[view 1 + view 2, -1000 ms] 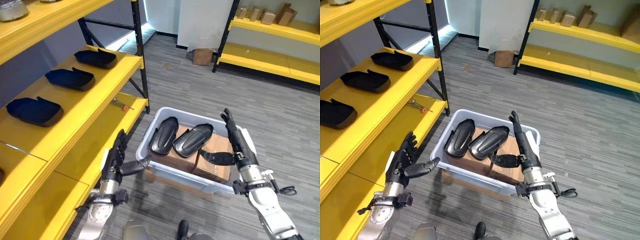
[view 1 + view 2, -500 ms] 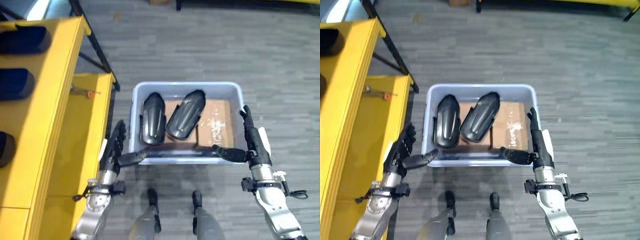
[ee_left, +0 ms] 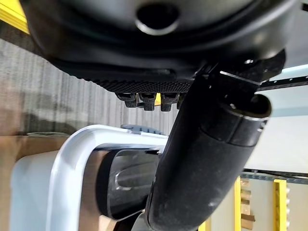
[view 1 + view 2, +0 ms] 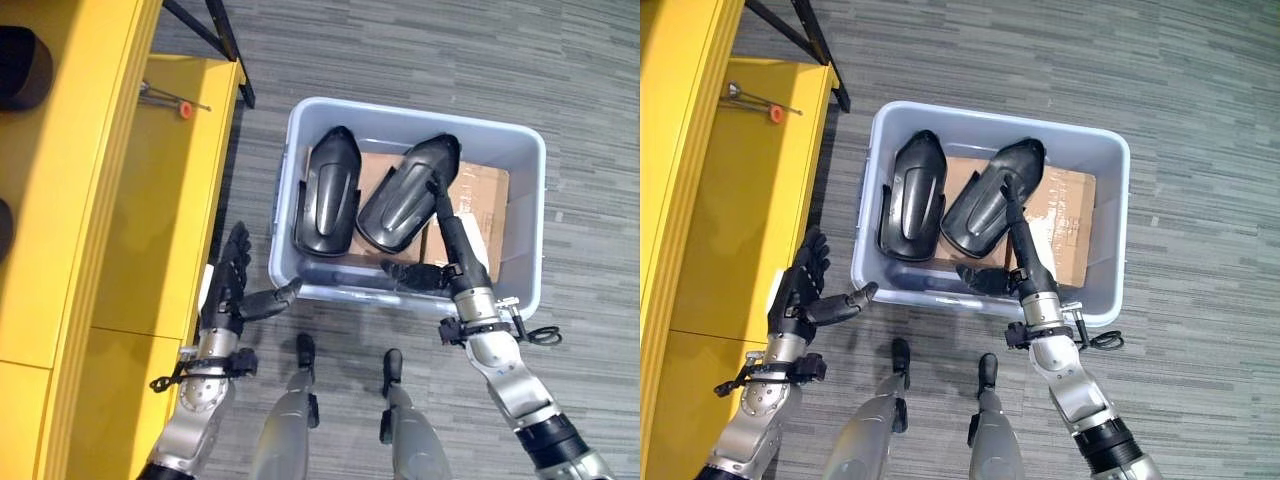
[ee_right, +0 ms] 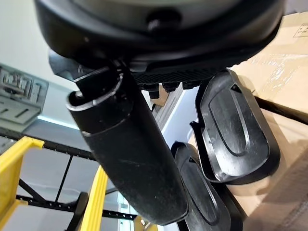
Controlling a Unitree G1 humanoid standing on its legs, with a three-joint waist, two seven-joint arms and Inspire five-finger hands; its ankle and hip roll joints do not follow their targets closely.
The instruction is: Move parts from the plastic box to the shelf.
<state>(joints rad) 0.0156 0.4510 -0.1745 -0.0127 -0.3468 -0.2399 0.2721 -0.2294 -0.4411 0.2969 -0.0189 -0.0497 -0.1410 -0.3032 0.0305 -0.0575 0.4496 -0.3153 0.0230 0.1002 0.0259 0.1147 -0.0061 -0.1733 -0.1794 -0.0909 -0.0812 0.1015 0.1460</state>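
Just right hand (image 4: 447,250) over parts (image 4: 408,195)

Screwdriver (image 4: 168,98) with orange handle, grey floor (image 4: 420,60)

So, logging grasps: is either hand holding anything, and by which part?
Nothing held. The left hand is open beside the plastic box; the right hand is open over a black part.

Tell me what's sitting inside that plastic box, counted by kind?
Black parts: 2 (left part, right part)
Cardboard boxes under them: 2 (left cardboard box, right cardboard box)
Total: 4 in the plastic box
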